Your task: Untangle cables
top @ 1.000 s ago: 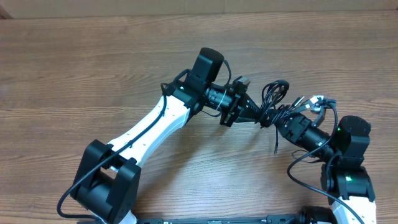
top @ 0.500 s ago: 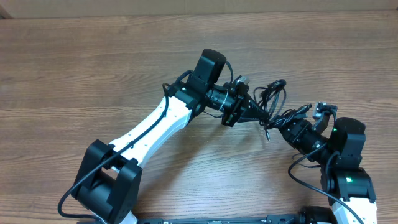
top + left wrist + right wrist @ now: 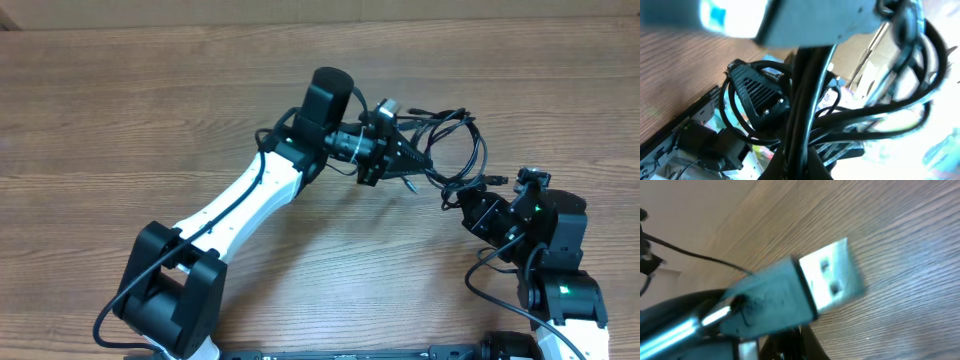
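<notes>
The cables (image 3: 452, 135) are thin black cords in loose loops, held above the wooden table between my two grippers. My left gripper (image 3: 408, 160) is shut on the bundle. In the left wrist view several black cords (image 3: 807, 125) run up from between its fingers (image 3: 805, 157), and a blurred grey plug (image 3: 805, 20) hangs close at the top. My right gripper (image 3: 468, 197) is shut on a cord end to the right of the loops. The right wrist view shows a grey USB plug (image 3: 805, 287) with a metal tip just above its fingers (image 3: 802, 340).
The wooden table (image 3: 150, 110) spreads to the left and back. The left arm's white link (image 3: 240, 205) crosses the middle diagonally. The right arm's base (image 3: 560, 290) stands at the front right, with its own thick black cable (image 3: 480, 285) looping beside it.
My left gripper has moved back and lifted the bundle. My right gripper has drawn to the right. The loops between them have spread wider.
</notes>
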Robot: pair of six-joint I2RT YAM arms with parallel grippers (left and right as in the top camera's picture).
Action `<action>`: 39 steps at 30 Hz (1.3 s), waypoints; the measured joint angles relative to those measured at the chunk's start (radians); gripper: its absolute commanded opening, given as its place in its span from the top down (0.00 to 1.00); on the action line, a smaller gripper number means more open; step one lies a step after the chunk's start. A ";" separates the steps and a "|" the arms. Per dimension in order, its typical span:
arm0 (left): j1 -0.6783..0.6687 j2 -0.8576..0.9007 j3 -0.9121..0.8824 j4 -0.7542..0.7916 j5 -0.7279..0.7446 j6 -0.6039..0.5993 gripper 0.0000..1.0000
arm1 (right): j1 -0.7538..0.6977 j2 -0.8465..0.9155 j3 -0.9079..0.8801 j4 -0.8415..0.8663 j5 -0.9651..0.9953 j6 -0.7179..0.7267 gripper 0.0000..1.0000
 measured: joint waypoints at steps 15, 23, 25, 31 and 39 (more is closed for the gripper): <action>0.055 0.000 -0.002 0.016 0.035 -0.030 0.96 | 0.005 0.000 0.005 -0.008 0.040 -0.062 0.96; 0.143 0.000 -0.005 0.030 0.049 -0.033 0.96 | 0.017 0.000 0.016 -0.051 0.185 -0.107 0.96; 0.219 -0.008 0.003 0.052 0.050 -0.033 0.96 | -0.007 0.025 -0.033 -0.103 0.274 -0.114 0.96; 0.253 -0.010 0.004 0.053 0.047 -0.027 0.96 | -0.008 0.029 -0.040 -0.098 0.343 -0.125 0.96; 0.217 -0.010 0.010 -0.014 0.087 0.477 0.45 | -0.008 0.029 -0.040 -0.093 0.335 -0.129 0.96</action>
